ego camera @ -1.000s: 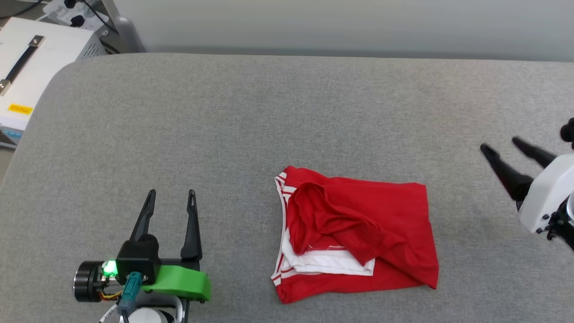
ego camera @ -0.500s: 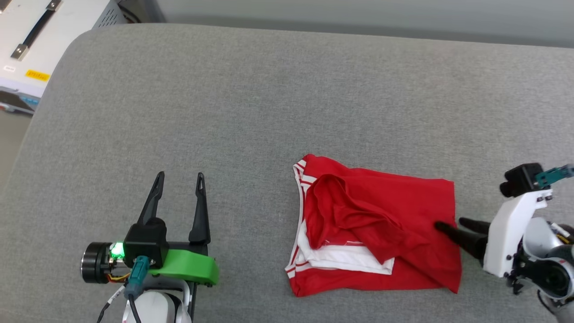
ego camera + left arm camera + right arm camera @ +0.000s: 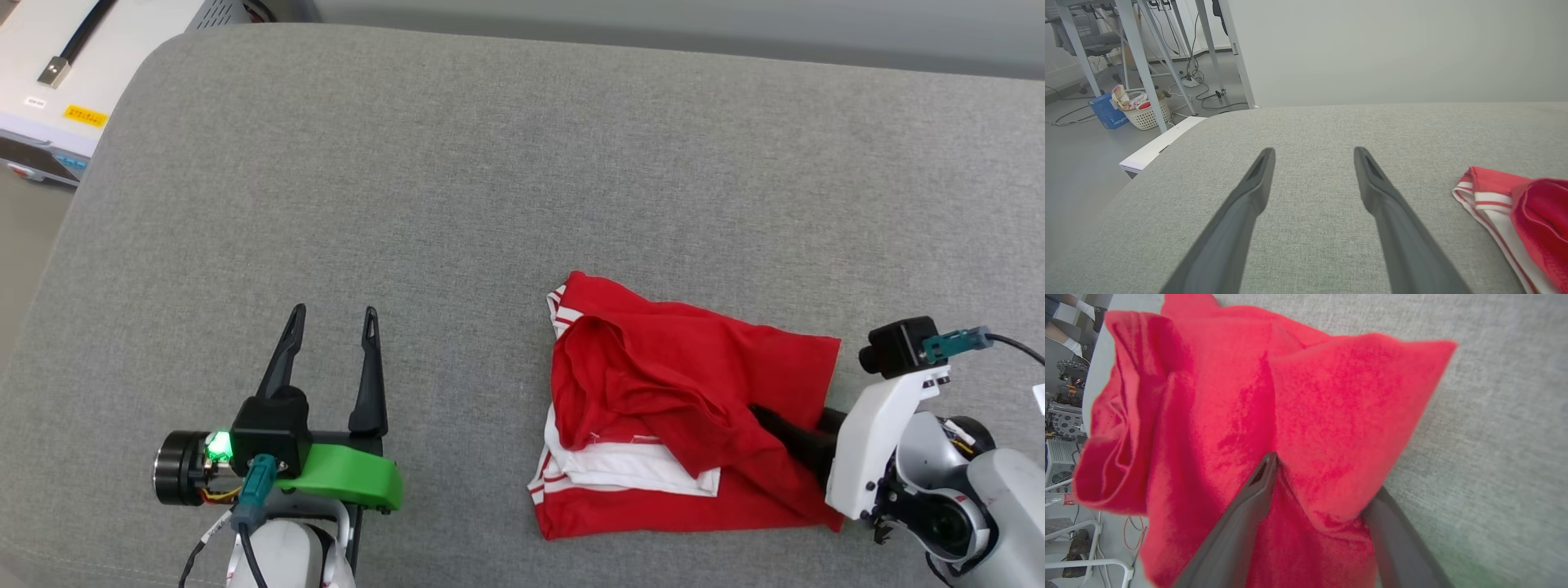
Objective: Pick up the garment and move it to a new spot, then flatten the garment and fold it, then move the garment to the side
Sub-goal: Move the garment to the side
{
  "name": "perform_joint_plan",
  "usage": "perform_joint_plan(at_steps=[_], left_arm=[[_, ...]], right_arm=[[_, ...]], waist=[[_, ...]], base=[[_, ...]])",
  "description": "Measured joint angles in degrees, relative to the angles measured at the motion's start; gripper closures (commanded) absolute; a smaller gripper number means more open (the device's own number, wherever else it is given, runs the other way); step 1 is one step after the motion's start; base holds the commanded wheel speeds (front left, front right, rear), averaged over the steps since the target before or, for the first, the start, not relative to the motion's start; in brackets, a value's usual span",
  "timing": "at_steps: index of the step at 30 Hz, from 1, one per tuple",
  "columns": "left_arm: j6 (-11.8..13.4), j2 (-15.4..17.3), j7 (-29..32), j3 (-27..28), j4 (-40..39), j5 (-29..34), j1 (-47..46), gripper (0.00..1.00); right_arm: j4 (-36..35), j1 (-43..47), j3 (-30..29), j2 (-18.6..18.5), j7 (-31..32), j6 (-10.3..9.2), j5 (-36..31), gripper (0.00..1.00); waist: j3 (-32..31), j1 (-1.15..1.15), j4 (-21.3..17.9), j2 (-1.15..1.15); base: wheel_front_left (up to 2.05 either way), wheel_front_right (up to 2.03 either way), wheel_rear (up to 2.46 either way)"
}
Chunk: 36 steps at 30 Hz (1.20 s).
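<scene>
Garment (image 3: 694, 384): laid crumpled on the grey tabletop (image 3: 490, 163), right of centre, with the red body bunched over a white band with striped trim.
Right gripper (image 3: 788, 415): set at the garment's right edge with its fingers spread. One finger is laid on top of the cloth and the other's tip is covered by a red fold. The fold sits between the jaws and is not pinched.
Left gripper (image 3: 335, 310): held wide open over bare tabletop, well apart from the garment, with nothing held.

Head camera looks down over the grey surface (image 3: 490, 163), the right wrist camera low and close, the left one out across the table, all sharing the garment (image 3: 694, 384).
</scene>
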Motion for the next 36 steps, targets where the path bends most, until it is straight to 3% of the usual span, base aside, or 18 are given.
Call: perform_joint_plan(at_steps=[10, 19, 29, 36], left_arm=[[-0.01, -0.07, 0.00, 0.76, 0.29, 0.00, 0.46, 0.00], [0.21, -0.09, 0.00, 1.63, -0.96, 0.01, 2.42, 0.00], [0.49, 0.48, 0.00, 2.27, -2.64, 0.38, 2.32, 0.00], [0.48, 1.79, -0.01, 2.72, -4.34, 0.82, 0.21, 0.00]], right_arm=[[-3.72, -4.03, 4.94, -3.67, -8.72, 0.00, -0.89, 1.00], [-11.77, -7.10, 5.88, -10.16, -7.36, 0.00, -1.91, 1.00], [-12.45, -7.22, 0.52, -14.86, -5.30, 0.00, -1.80, 1.00], [-5.92, -9.89, -4.95, -18.04, -4.44, 0.00, -2.61, 1.00]], waist=[[-2.22, 0.00, -1.58, 0.00], [-3.53, 0.00, -6.69, 0.00], [-2.26, 0.00, -14.25, 0.00], [1.98, 0.00, -17.15, 0.00]], base=[[0.00, 0.00, 0.00], [0.00, 0.00, 0.00], [0.00, 0.00, 0.00], [0.00, 0.00, 0.00]])
